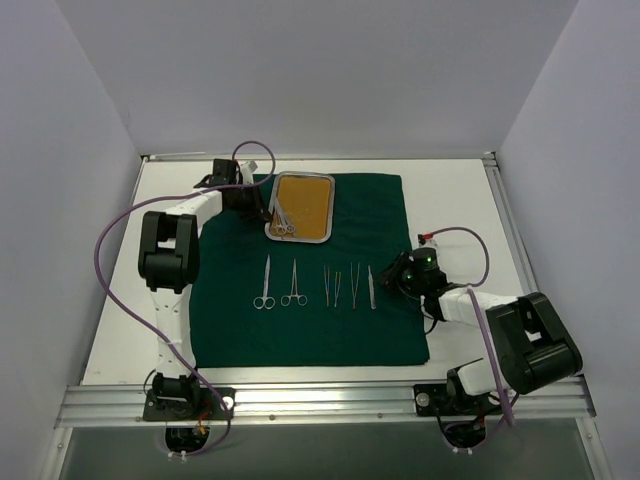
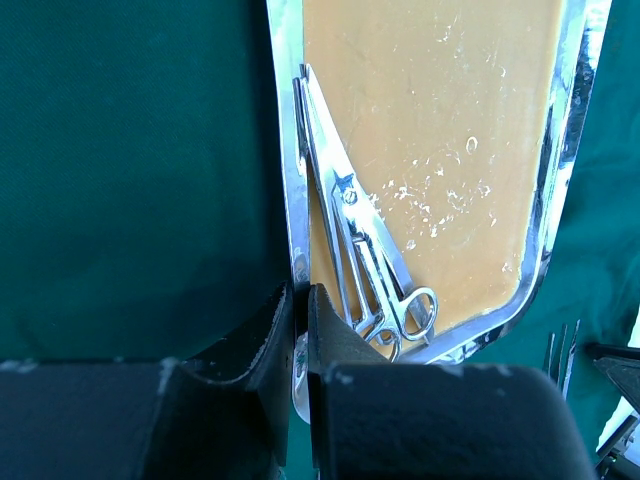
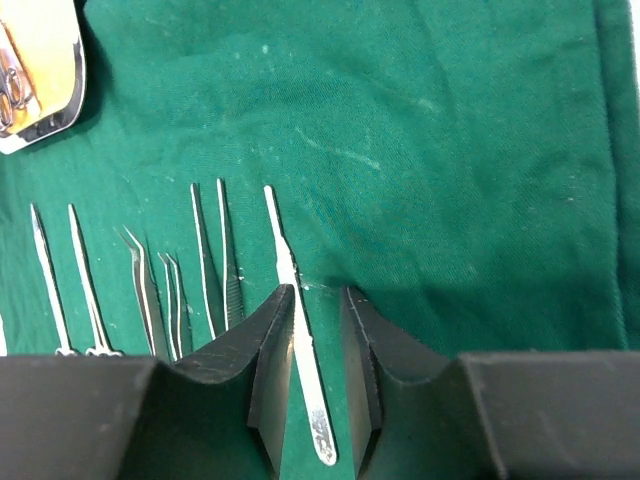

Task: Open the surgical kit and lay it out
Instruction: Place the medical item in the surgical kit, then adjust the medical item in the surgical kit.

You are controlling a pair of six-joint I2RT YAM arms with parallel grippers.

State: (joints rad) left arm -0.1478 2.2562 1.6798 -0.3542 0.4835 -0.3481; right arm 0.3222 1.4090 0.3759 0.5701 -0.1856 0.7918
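Observation:
The dark green cloth (image 1: 380, 330) lies spread flat. The steel tray (image 1: 332, 205) with orange-brown floor sits at its far edge, and a few scissor-handled instruments (image 1: 282, 222) lie in its near left corner. My left gripper (image 1: 262, 207) is shut on the tray's left rim (image 2: 292, 200), beside those instruments (image 2: 365, 250). Several instruments lie in a row on the cloth: two scissor-handled ones (image 1: 278, 287), three tweezers (image 1: 342, 284) and a flat silver handle (image 1: 371, 287). My right gripper (image 3: 318, 300) is open, jaws astride that handle (image 3: 305, 380), which lies on the cloth.
White table (image 1: 460, 200) surrounds the cloth, with grey walls on three sides and a metal rail (image 1: 320, 400) at the near edge. Purple cables (image 1: 115, 250) loop off both arms. A corner of the tray (image 3: 60, 115) shows in the right wrist view.

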